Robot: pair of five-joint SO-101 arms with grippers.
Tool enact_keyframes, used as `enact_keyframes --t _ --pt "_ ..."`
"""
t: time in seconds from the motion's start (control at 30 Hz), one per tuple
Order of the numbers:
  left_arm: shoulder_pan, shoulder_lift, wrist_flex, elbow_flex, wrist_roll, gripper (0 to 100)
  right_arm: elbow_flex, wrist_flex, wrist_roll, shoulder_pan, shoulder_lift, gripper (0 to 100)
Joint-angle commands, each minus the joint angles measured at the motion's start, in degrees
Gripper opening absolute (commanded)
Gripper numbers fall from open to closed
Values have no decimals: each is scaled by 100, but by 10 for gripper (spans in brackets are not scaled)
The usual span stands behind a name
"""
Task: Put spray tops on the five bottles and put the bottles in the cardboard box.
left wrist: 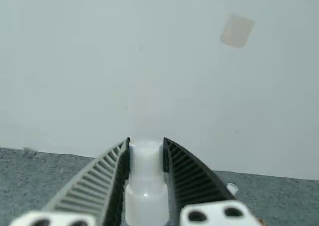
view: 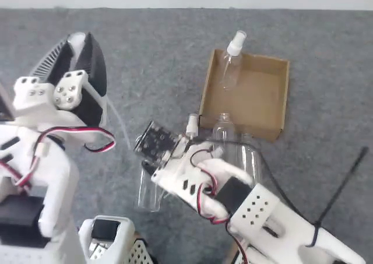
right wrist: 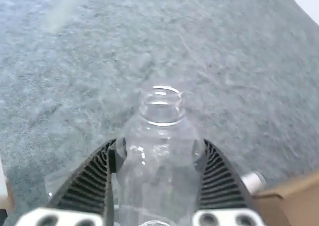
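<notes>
Bottle (right wrist: pixel 158 151) base cut off, spray top (left wrist: pixel 145 183) lower end cut off

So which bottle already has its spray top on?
The capped bottle lying in the cardboard box; the held bottle in the right tool has an open neck.

The high camera is looking steeply down over the table (view: pixel 326 54) from above its near side, taking in the cardboard box (view: pixel 262 95) and the surface around it from some way off. The left wrist camera is sitting just behind the left tool (left wrist: pixel 146 143), facing nearly level along its fingers (left wrist: pixel 94 186) toward a pale wall (left wrist: pixel 99 61), with a strip of table below. The right wrist camera is peering down along the right tool (right wrist: pixel 159 146), close to the table, catching a corner of the cardboard box that the high view is also covering.
</notes>
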Motion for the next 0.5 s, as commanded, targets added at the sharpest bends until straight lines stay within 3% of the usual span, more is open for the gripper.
enact_keyframes --t 0.0,0.47 --pt "26 53 -448 303 70 11 290 -884 97 -119 -549 39" --pt "26 70 -976 910 70 11 1160 -1270 88 -92 -1569 6"
